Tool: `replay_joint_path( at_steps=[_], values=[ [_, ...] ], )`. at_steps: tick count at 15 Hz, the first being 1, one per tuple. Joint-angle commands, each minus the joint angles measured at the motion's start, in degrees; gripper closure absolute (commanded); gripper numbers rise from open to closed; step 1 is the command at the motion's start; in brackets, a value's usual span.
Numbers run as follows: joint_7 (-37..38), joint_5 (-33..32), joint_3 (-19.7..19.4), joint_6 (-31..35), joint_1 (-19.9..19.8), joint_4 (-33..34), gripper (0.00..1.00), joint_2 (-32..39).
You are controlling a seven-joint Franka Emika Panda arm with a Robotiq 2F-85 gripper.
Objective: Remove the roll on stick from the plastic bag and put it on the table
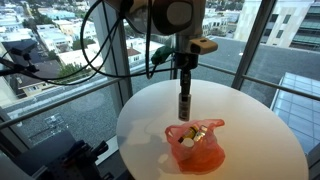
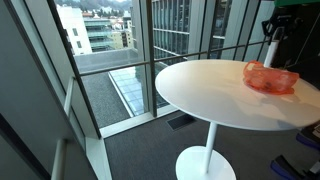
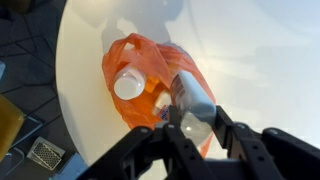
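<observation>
An orange plastic bag lies on the round white table; it also shows in an exterior view and in the wrist view. My gripper is shut on the roll on stick, a pale grey tube, and holds it upright above the bag. A white-capped bottle lies inside the bag. In an exterior view only part of the arm shows at the right edge.
The table stands next to floor-to-ceiling windows with a railing. Its white pedestal base rests on grey carpet. Bare tabletop lies right of the bag. A yellow object and a mesh item sit on the floor.
</observation>
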Motion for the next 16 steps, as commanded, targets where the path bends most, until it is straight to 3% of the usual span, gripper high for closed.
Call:
replay_joint_path(
  at_steps=[1,8,16],
  values=[
    [0.79,-1.24,2.85,-0.72,0.67,0.26,0.87,-2.02],
    [-0.77,-0.07,6.18,-0.22,1.75,-1.03,0.87,0.71],
    [-0.31,-1.69,5.06,6.04,1.83,-5.90,0.87,5.87]
  ],
)
